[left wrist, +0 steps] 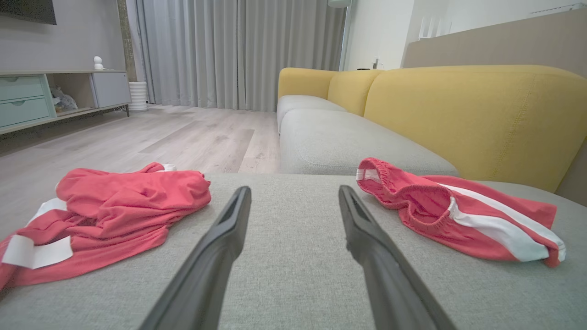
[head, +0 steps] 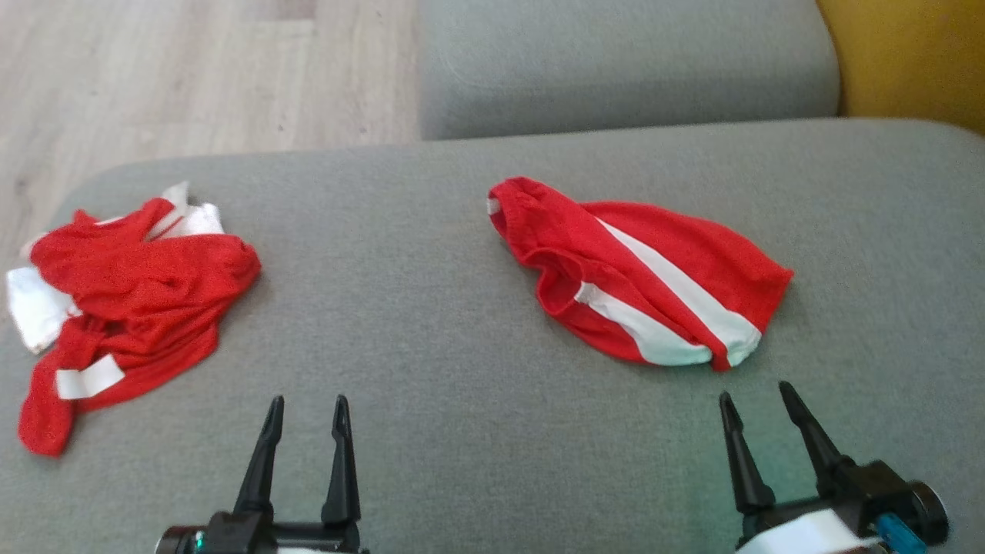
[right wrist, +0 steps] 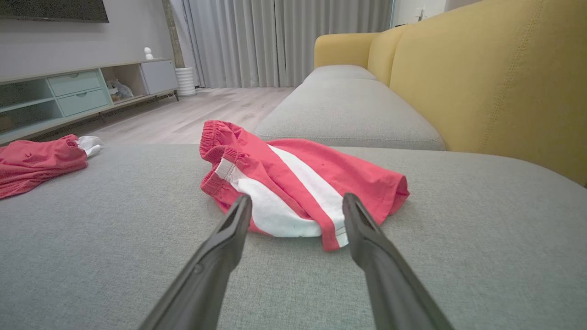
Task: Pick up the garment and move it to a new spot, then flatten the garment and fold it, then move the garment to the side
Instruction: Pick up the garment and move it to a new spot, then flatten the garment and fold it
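Observation:
Two red garments with white trim lie on the grey sofa seat (head: pixel 431 308). A pair of red shorts (head: pixel 639 269) (left wrist: pixel 458 215) (right wrist: pixel 298 183) with white side stripes lies loosely folded at the right. A crumpled red garment (head: pixel 131 292) (left wrist: pixel 114 206) (right wrist: pixel 36 160) sits in a heap at the seat's left edge. My left gripper (head: pixel 306 400) (left wrist: pixel 293 190) is open near the front edge, between the two garments and touching neither. Just short of the shorts' striped hem, my right gripper (head: pixel 756 388) (right wrist: pixel 297 198) is open and holds nothing.
A second grey seat cushion (head: pixel 623 61) lies beyond this one, with the yellow backrest (head: pixel 916 54) (right wrist: pixel 495 82) along the right. Wooden floor (head: pixel 192 77) drops off past the seat's left and far edges. A low cabinet (left wrist: pixel 55 96) stands against the left wall.

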You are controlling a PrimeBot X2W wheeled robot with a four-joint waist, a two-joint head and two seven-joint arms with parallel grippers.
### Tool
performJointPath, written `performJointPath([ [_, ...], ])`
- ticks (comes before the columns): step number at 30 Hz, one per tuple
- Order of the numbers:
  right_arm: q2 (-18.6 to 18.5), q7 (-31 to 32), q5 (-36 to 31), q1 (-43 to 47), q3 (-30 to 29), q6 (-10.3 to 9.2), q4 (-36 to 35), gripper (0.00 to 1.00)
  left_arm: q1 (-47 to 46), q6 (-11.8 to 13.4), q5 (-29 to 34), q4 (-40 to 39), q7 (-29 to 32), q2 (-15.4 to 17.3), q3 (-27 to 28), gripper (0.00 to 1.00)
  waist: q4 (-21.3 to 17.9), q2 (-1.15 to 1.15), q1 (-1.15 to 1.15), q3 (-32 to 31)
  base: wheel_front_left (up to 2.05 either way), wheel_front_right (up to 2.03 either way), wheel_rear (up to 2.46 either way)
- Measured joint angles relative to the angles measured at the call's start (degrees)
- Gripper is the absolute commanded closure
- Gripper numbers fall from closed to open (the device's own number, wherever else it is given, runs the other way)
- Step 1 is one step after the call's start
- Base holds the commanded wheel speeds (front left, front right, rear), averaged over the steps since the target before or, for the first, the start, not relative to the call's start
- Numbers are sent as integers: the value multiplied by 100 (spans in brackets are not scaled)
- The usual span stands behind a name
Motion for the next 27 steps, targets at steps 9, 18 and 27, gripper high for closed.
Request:
performJointPath([
  [9, 3, 2, 107, 78, -120, 0, -88, 0, 127, -18, 32, -19, 0, -14, 31, 0, 150, 0, 1, -187, 0, 0, 0],
  [18, 5, 2, 140, 146, -124, 0, -98, 0, 130, 114, 15, -56, 0, -15, 48, 0, 175, 0, 1, -177, 0, 0, 0],
  [27, 5, 2, 147, 146, -124, 0, -105, 0, 132, 171, 11, -75, 0, -16, 40, 0, 210, 0, 1, -162, 0, 0, 0],
])
